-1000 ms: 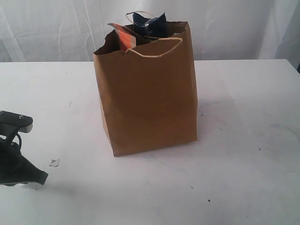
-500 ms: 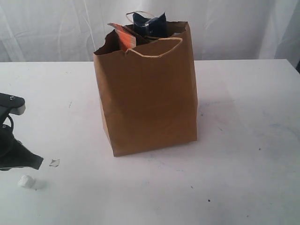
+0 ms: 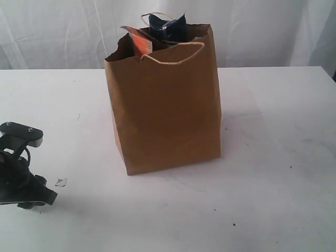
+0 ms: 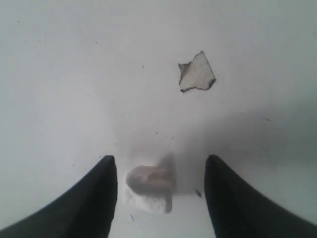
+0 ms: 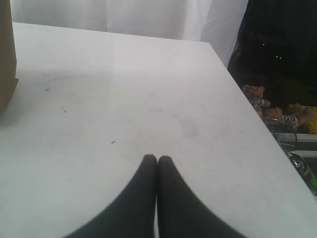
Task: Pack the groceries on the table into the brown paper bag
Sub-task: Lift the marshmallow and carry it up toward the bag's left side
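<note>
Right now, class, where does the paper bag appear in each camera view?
Exterior view: the paper bag stands mid-picture on the table.
Left wrist view: not in it.
Right wrist view: a brown strip of the paper bag at the picture's edge.
Shared landmark: the white table.

L arm (image 3: 20, 176) sits low at the near-left edge of the ext. view, black, wrist bent downward. L gripper (image 4: 159, 159) points down, jaws well apart, tips not touching each other. R gripper (image 5: 157, 159) is outside the ext. view, fingers pressed together w/ no gap.
</note>
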Robot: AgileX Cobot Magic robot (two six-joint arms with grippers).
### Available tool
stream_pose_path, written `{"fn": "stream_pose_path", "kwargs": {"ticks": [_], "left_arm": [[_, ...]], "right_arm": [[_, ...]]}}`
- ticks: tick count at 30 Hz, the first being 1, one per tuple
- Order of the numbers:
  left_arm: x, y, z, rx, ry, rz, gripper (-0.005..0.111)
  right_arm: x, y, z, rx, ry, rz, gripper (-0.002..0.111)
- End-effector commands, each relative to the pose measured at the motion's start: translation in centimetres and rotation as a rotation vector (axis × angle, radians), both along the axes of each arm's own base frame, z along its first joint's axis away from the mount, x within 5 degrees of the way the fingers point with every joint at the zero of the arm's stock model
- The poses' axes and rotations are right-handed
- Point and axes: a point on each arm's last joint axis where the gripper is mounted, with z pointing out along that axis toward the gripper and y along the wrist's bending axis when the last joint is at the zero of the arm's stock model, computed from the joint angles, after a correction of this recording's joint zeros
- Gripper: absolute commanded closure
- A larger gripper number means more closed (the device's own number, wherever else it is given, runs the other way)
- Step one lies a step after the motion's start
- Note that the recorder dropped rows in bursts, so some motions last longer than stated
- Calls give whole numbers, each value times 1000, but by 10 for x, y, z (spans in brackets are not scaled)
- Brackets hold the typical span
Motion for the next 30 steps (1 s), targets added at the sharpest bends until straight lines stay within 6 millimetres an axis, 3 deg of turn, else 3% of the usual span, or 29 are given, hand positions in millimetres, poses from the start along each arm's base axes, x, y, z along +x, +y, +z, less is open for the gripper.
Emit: {"fn": "stream_pose_path", "kwargs": {"ticks": [1,8,14,17,24,30], "left_arm": [[-1,-1,-8,6,34,0,49],[-3,0,-13,11,52,0,56],[-5,0,-13,14,66,0,95],[-6,0,-13,17,78,-1,107],[-10,1,-3,16,82,-3,107],[-11,0,47,-23,13,-2,107]], "right_arm": [[0,-1,1,-9,-12,-8,108],[0,-1,1,-9,-12,-8,108],[0,-1,1,-9,-12,-8,108],[0,-1,1,-9,-12,-8,108],[0,-1,1,-9,-12,-8,108],[0,-1,1,-9,-12,-8,108]]}}
